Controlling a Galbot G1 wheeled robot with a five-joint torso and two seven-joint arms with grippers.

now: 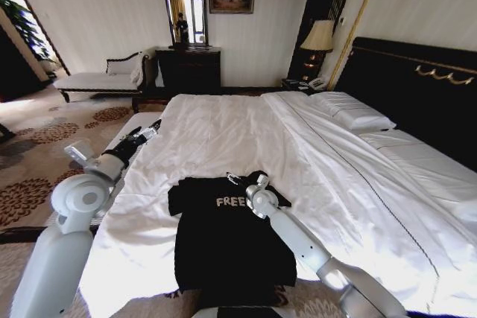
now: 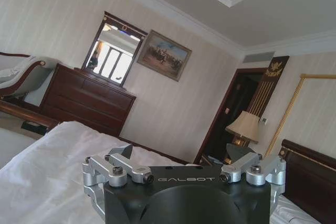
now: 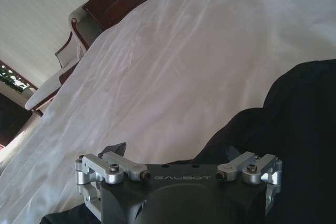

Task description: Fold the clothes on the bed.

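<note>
Off the bed's left edge, the left gripper (image 1: pixel 153 126) hung above the bench beside the white duvet (image 1: pixel 223 132), its jaws spread wide and holding nothing. By the near edge of the large white-sheeted bed (image 1: pixel 417 184) lay the black short-sleeved cotton T-shirt (image 1: pixel 223 236), its white chest lettering partly covered by the right arm. The right gripper (image 1: pixel 240 179) was moving by the shirt's collar, jaws parted; whether its fingertips touched the cloth was hidden.
</note>
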